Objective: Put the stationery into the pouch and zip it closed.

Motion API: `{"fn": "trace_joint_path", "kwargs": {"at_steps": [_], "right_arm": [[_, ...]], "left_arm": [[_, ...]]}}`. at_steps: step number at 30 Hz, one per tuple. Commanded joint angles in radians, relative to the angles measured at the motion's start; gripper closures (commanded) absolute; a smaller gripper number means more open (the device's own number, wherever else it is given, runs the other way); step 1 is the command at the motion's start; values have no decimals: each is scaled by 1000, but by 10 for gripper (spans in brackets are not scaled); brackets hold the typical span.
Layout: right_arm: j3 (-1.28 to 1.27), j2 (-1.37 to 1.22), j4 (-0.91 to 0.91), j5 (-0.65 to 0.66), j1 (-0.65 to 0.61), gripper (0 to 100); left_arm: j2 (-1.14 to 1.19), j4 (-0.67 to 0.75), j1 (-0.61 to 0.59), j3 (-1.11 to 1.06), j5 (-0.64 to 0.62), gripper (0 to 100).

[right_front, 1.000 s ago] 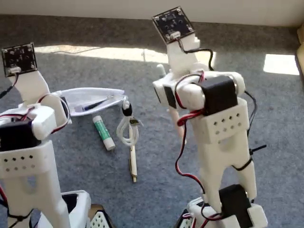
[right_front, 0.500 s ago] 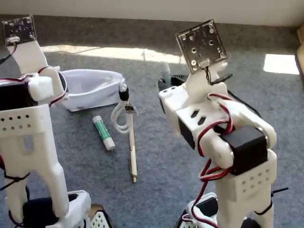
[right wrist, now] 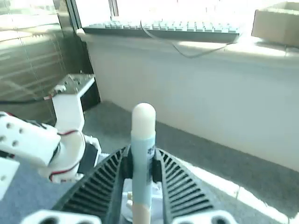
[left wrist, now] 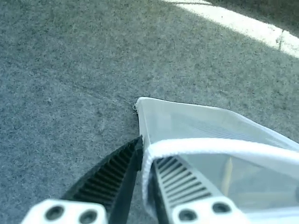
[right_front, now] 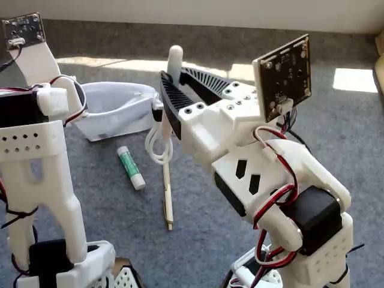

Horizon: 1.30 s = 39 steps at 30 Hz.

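The pouch [left wrist: 210, 130] is pinched open by the left gripper [left wrist: 145, 156] for the white stick [right wrist: 142, 126] clamped in the right gripper [right wrist: 141, 158]

pouch [right_front: 114, 111]: one end behind left arm [right_front: 36, 150] | tube [right_front: 174, 60]: middle inside right jaws

White plastic arms [right_front: 270, 174], black servos [right_front: 312, 219], red-black cables [right_front: 258, 225], camera boards [right_front: 283, 72]

Right arm [right_front: 264, 174] folded at the elbow, wrist tipped upward, tool [right_front: 174, 74] held high with jaws clamped on an upright stick [right_front: 174, 57]; left arm [right_front: 36, 150] standing tall, tool [left wrist: 144, 151] angled down, ribbed jaws pinching the pouch [left wrist: 210, 135] rim
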<state>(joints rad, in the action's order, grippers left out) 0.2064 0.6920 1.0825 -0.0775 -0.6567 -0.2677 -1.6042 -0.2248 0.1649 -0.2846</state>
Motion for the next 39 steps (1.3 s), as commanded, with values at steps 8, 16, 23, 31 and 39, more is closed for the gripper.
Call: {"fn": "trace_joint_path", "kwargs": {"at_steps": [8, 16, 23, 31, 39], "right_arm": [[-300, 27, -575, -8, -97, 992], [-605, 27, -1040, -6, -99, 993], [-751, 19, -1178, 2, -81, 993], [-858, 21, -1178, 15, -77, 993], [-858, 24, -1168, 15, -74, 992]], "left_arm": [[8, -2, 28, 24, -15, 993], [10, -2, 24, 22, -15, 993], [10, -2, 22, 22, -15, 993], [8, -2, 22, 22, -15, 993], [7, -2, 22, 22, -15, 993]]}}
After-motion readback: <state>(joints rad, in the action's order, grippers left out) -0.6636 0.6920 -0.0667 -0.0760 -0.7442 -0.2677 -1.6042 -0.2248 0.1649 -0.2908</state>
